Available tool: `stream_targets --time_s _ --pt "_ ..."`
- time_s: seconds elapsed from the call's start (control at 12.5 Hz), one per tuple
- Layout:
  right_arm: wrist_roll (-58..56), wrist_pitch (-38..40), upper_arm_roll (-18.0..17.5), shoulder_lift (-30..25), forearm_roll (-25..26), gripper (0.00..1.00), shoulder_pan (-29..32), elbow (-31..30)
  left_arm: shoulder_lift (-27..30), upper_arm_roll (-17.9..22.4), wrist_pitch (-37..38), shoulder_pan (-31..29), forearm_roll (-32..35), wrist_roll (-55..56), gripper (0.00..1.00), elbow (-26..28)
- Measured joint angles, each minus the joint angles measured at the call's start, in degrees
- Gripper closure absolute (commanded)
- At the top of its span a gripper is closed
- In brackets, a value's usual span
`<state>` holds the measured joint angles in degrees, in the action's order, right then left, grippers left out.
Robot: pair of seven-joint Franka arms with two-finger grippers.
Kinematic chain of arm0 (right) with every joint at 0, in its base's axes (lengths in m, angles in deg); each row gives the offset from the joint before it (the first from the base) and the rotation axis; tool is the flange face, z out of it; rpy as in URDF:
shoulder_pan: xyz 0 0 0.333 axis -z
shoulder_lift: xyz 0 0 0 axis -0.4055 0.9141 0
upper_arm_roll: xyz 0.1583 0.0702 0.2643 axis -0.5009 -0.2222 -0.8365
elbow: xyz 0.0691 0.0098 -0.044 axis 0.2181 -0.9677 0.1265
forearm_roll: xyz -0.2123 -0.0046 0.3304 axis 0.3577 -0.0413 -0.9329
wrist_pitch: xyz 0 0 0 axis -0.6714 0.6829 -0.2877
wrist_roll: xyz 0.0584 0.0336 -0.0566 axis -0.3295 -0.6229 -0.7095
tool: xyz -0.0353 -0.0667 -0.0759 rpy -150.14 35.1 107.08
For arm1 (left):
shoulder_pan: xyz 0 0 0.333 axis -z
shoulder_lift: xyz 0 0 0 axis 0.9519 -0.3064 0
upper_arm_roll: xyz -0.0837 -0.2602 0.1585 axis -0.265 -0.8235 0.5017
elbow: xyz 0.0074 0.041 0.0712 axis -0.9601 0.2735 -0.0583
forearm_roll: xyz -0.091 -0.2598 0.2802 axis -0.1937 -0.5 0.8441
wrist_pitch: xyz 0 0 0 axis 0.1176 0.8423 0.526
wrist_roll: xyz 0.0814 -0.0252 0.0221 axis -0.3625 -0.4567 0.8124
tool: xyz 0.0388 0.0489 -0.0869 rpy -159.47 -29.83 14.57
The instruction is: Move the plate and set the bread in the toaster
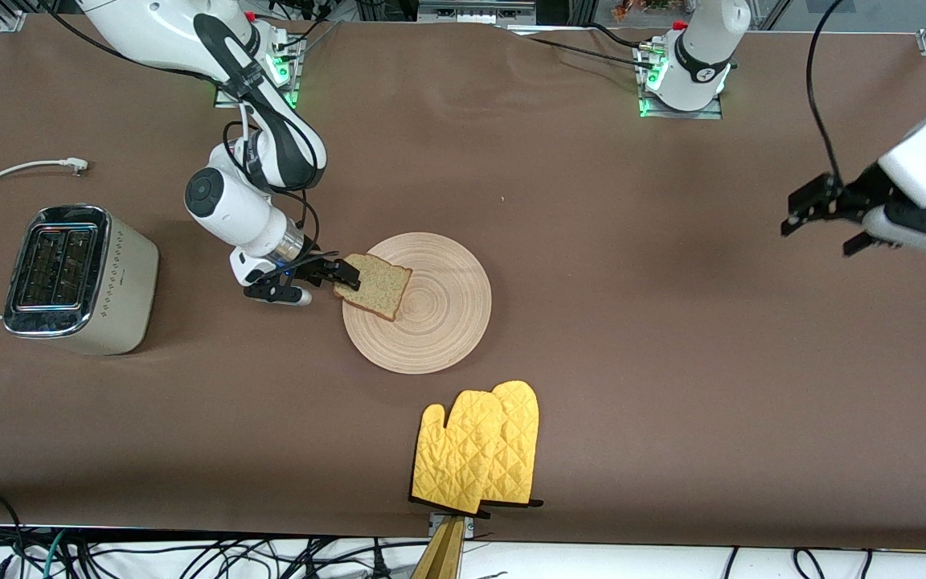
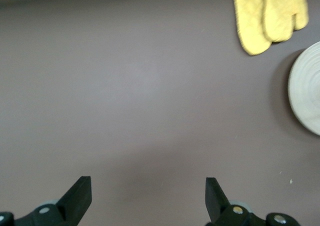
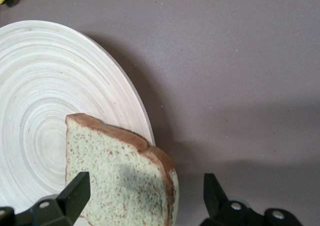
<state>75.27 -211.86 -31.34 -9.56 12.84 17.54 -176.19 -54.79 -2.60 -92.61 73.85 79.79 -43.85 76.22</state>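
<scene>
Front view: my right gripper (image 1: 333, 276) is low at the edge of the plate (image 1: 447, 322), at the side toward the toaster (image 1: 77, 279), with its fingers spread about the near edge of the bread (image 1: 373, 285). The bread lies on the plate, overhanging the rim there. The toaster stands well apart, toward the right arm's end of the table. My left gripper (image 1: 821, 221) is moving fast through the air over bare table at the left arm's end, fingers apart. A pair of mitts (image 1: 479, 446) lies nearer the camera than the plate.

Left wrist view: my left gripper (image 2: 145, 196) is released and empty over bare table; the plate (image 2: 306, 93) and mitts (image 2: 270, 13) show at the edge.

Right wrist view: my right gripper (image 3: 145, 196) is spread, one finger over the bread (image 3: 120, 181), the other off it, nothing pinched yet. The plate (image 3: 45, 101) seems placed already, so I judge the bread pickup is in hand. Next I must close on the crust edge, lift and carry it to a slot.
</scene>
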Motion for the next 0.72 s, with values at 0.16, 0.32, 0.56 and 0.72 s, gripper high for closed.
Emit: stream_targets --time_s 0.16,0.32,0.56,0.72 --pt "-0.05 0.0 0.0 0.17 0.0 0.38 0.01 -0.33 2.31 0.2 7.12 1.55 3.76 6.61 0.0 -1.99" --pt "-0.1 0.01 -0.02 0.32 0.0 0.71 0.02 -0.5 2.29 0.21 10.38 2.5 5.64 10.55 0.0 -4.19" --pt "-0.63 0.03 -0.17 0.63 0.0 1.0 0.02 -0.62 0.97 0.03 10.68 3.25 5.68 12.62 0.0 -4.61" --pt "-0.9 0.69 -0.34 0.52 0.0 1.0 0.03 -0.51 0.39 -0.27 10.68 3.51 5.68 12.84 0.0 -4.84"
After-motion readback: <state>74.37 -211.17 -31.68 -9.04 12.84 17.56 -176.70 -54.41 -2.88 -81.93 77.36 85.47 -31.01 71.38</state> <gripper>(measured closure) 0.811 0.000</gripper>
